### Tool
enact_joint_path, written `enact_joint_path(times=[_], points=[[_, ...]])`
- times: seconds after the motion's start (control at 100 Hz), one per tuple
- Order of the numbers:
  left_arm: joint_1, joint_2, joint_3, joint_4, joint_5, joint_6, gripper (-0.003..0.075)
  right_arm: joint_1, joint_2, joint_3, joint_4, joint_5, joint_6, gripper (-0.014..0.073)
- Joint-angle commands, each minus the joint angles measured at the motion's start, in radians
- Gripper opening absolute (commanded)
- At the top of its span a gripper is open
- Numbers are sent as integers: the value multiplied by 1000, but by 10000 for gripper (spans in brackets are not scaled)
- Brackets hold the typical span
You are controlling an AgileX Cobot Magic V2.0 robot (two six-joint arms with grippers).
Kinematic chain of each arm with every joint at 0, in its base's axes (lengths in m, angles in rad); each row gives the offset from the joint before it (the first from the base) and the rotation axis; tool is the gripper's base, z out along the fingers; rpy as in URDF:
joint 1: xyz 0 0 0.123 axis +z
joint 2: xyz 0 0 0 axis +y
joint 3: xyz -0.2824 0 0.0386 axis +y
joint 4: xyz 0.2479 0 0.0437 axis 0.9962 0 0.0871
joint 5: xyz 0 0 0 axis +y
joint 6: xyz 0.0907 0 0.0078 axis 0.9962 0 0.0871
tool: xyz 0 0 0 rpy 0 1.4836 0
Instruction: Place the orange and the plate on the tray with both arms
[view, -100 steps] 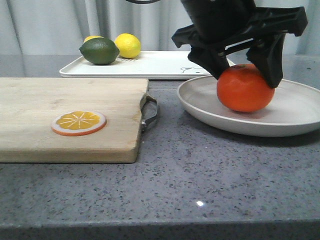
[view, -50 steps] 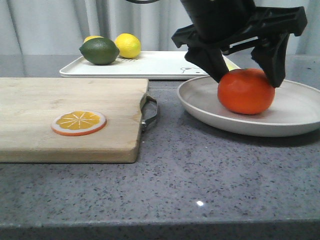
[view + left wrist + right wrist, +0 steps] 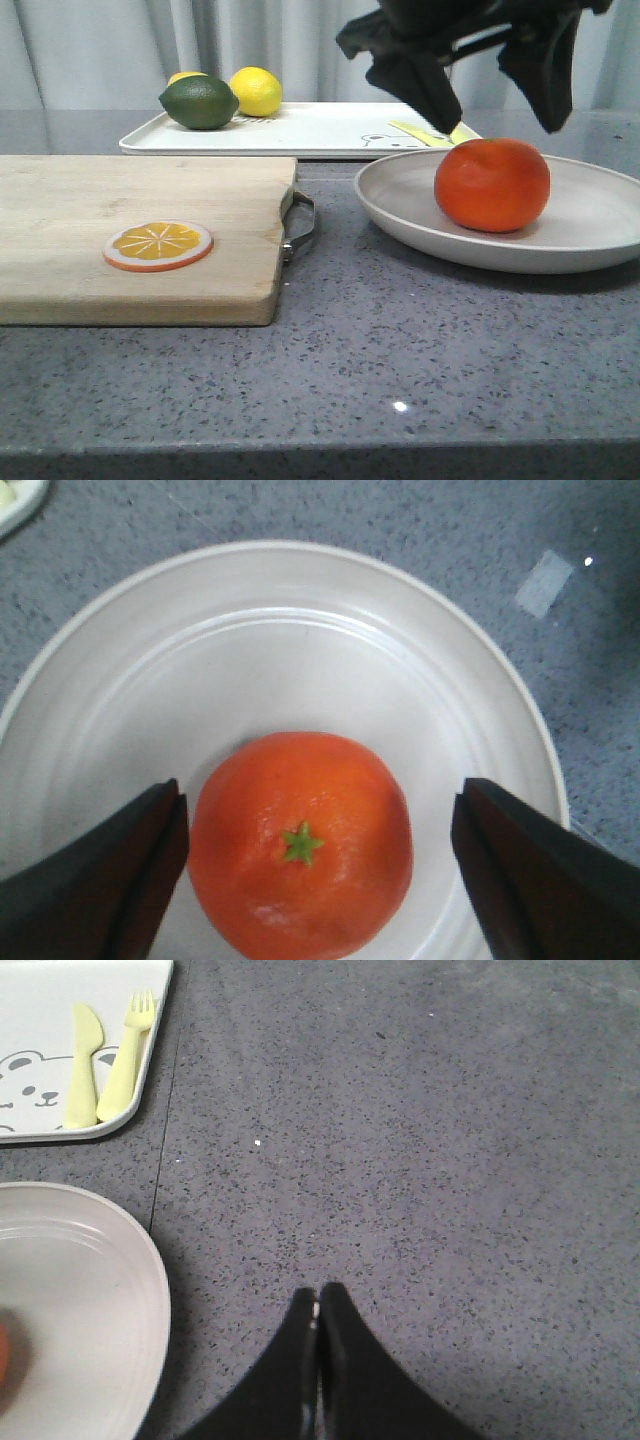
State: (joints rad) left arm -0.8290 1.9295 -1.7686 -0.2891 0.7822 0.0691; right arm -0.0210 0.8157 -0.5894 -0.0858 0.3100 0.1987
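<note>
The orange [image 3: 492,184] rests on the off-white plate [image 3: 590,235] at the right; it also shows in the left wrist view [image 3: 300,845] on the plate [image 3: 280,640]. My left gripper [image 3: 497,115] hangs open just above the orange, its fingers clear of it [image 3: 318,805]. The cream tray [image 3: 300,130] with a bear drawing lies behind the plate. My right gripper [image 3: 318,1295] is shut and empty over bare counter beside the plate's rim [image 3: 150,1290]; it does not show in the front view.
A wooden cutting board [image 3: 130,235] with a metal handle and an orange slice [image 3: 158,245] lies at the left. A lime [image 3: 199,102] and lemon [image 3: 256,90] sit on the tray's far left end. A yellow knife and fork [image 3: 105,1055] lie on the tray.
My left gripper let go of the orange, opened wider and rose above it. The orange settled on the plate.
</note>
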Motion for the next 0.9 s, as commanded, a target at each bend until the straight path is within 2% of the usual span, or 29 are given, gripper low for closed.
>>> enact_joint_path(times=[0.0,0.32,0.72,0.89], points=[[17,-100,-35,-15,-44,1,419,-1,-2,-42,-5,-66,-5,-59],[49,-259,59,61,-81,1,-21,-1,-2,-42,-5,-60,-5,-59],[51,-578,452,77,-213,-3,-19,-1,-2,-42,-5,-53,-5,-59],[118,-721,616,77,-238,-36,-19,-1,-2,-42,-5,-24,-5,-59]])
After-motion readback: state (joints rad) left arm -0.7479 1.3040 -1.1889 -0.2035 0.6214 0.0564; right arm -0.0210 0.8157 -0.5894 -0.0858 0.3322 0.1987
